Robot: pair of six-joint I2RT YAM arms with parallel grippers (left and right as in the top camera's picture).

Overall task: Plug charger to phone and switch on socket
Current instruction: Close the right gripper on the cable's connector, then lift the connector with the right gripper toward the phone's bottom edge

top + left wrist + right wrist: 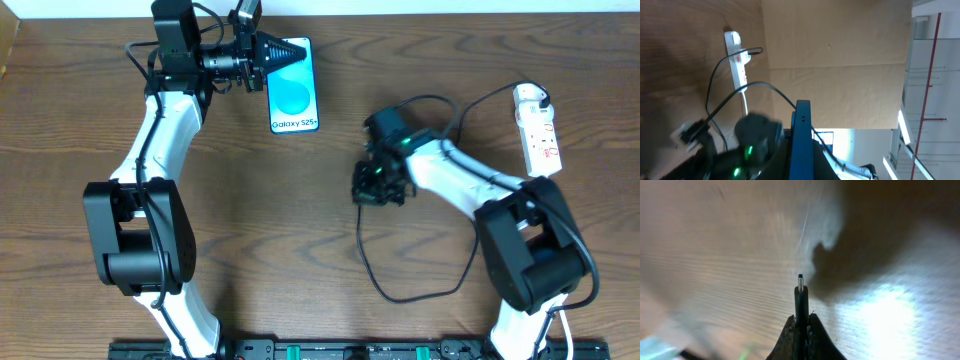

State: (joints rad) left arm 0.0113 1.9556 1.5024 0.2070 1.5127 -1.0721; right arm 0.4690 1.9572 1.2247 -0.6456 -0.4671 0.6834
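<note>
The right gripper rises from the bottom edge, its two dark fingers pressed together around the charger. The thin black plug stands upright between them, its small metal tip pointing up. Behind it lies the blurred wooden table, with a dark shadow at upper right and bright glare at lower right.

Left end effector covers the phone top; bottom edge unobstructed.

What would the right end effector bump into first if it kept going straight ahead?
Likely the wooden table. The right end effector, shut on the charger, has only bare wood ahead, though the view is blurry.
</note>
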